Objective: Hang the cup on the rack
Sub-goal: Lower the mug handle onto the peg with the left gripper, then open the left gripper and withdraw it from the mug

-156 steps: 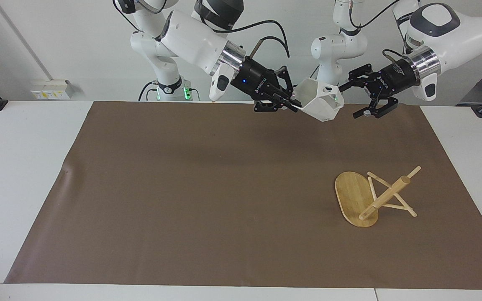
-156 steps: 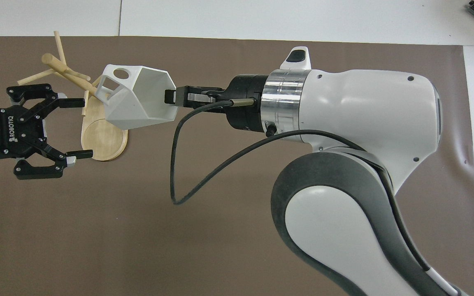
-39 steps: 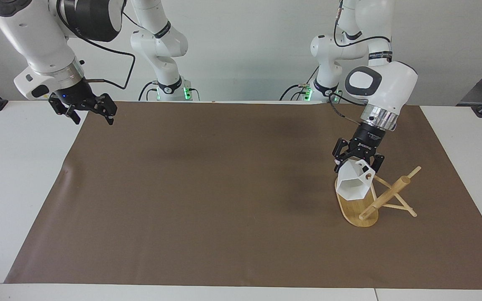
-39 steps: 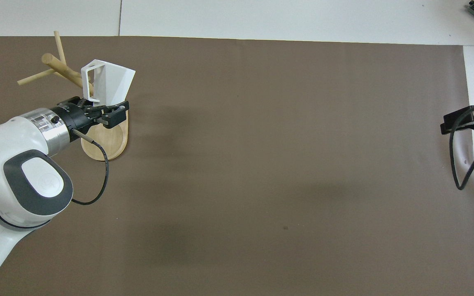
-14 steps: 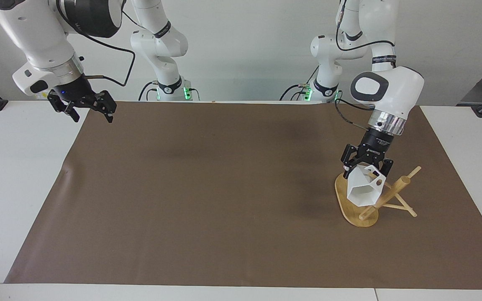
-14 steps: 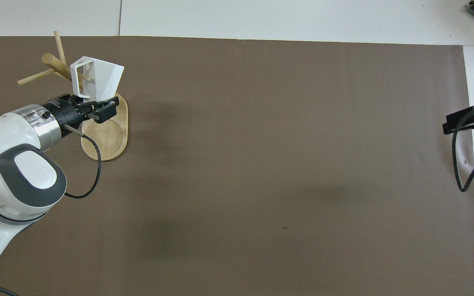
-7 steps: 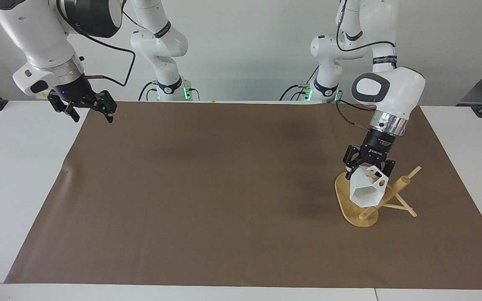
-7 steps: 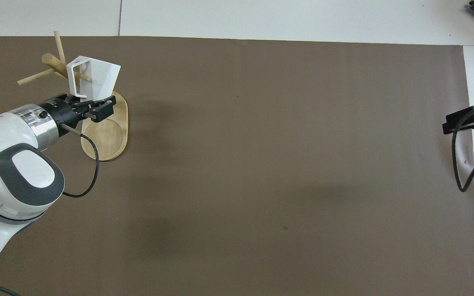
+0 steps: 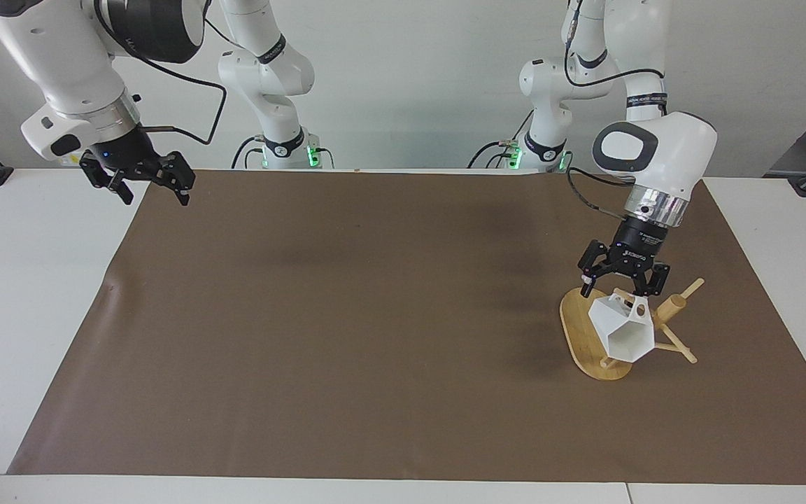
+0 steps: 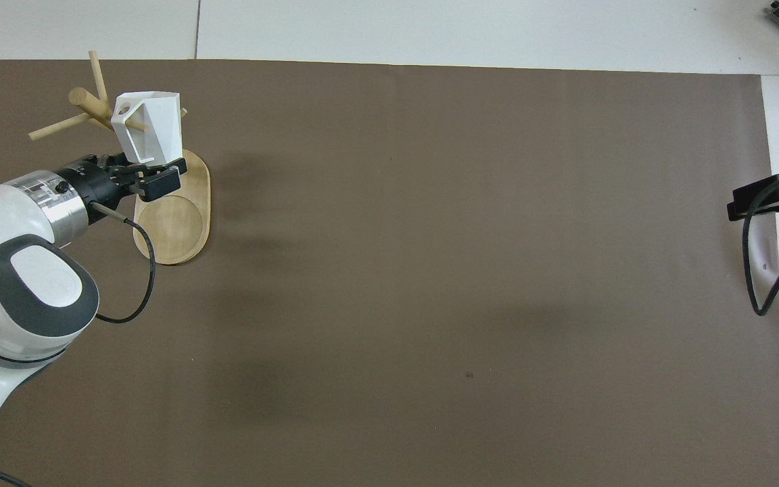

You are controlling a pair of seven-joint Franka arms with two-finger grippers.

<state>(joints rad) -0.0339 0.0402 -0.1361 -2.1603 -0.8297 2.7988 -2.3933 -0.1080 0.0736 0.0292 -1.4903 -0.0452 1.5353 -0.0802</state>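
Note:
The white faceted cup (image 9: 620,329) hangs on the bamboo rack (image 9: 576,325), mouth facing away from the robots. In the overhead view a thin peg passes through the hole in the handle of the cup (image 10: 153,122), above the oval base of the rack (image 10: 173,223). My left gripper (image 9: 622,285) stands open just above the cup, its fingers spread apart from it; in the overhead view the left gripper (image 10: 153,174) is over the rack's base. My right gripper (image 9: 144,185) waits open and empty, raised over the mat's corner at the right arm's end.
A brown mat (image 9: 347,315) covers most of the white table (image 9: 32,294). The rack's post and further pegs (image 10: 85,101) stick out past the cup. Only the tip of the right gripper (image 10: 744,201) and its cable show at the overhead view's edge.
The left gripper, shut on the cup until half a second ago, has opened. The cup has dropped onto the peg and swung lower. The right arm has moved off to the side.

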